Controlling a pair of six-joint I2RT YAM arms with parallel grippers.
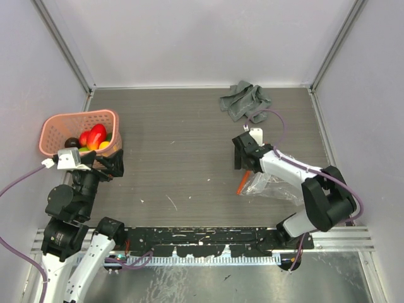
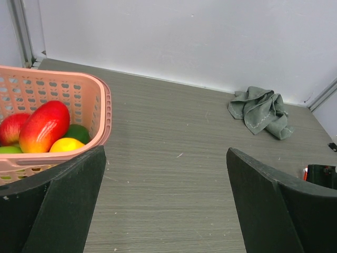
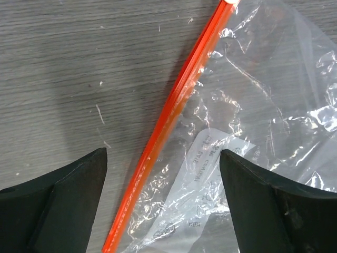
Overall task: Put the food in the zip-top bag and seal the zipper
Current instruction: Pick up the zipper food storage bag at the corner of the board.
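Hovering above the zip-top bag (image 3: 263, 105), right claw (image 3: 162, 153) spread; left claw (image 2: 166, 153) spread by the pink basket (image 2: 79, 89).

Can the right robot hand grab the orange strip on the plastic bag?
Probably yes. The right gripper is open right over the zipper, which lies flat on the table along the zip-top bag edge. Nothing seems to cover the strip or block the way.

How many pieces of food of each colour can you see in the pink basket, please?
Red: 2, the round red piece and the long red-yellow piece
Yellow-orange: 1, the yellow-orange piece
Green: 2, the dark green piece and the light green piece
Dark: 1, the dark purple-brown piece
Total: 6 visible in the basket; others may be hidden.
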